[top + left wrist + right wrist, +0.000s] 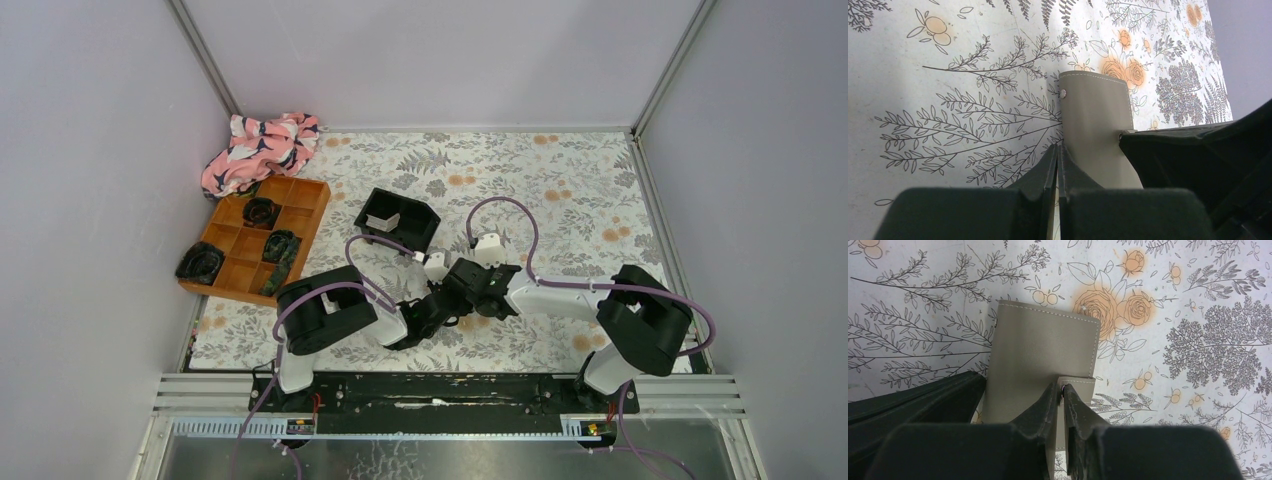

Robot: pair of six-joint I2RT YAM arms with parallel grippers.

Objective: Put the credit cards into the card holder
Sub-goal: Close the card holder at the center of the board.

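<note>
Top: left gripper [432, 308] and right gripper [462, 292] meet low over the table [560, 200]; a pale card [390, 221], I think, lies in the tray [432, 232]. Left wrist: the left jaws are clamped on the near edge of the holder [1095, 115], which lies on the table. Right wrist: the right jaws pinch its small flap. To open it, hold one side still and peel the other slowly
</note>
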